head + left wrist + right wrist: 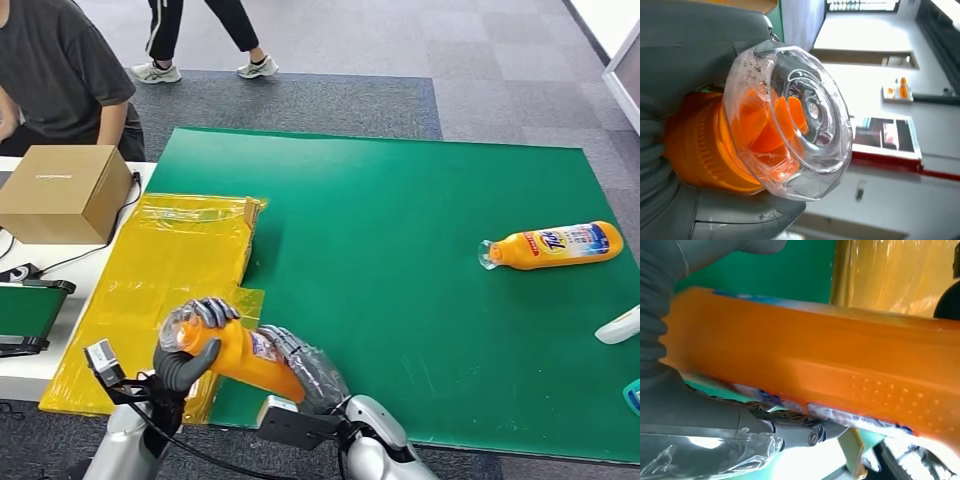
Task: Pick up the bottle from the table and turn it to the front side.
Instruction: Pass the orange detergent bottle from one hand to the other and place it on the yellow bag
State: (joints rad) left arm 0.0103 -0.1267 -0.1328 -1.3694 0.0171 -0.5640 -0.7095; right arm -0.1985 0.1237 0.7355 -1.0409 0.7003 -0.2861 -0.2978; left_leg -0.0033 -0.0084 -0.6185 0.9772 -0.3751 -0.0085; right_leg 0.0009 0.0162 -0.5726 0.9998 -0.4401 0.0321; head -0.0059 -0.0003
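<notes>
Both robot hands, left robot hand and right robot hand, grip an orange plastic bottle at lower left; uneven twisting could slip it free.

Bare green mat across frame centre, second bottle lying at right, cardboard box upper left, yellow sheet left.
</notes>
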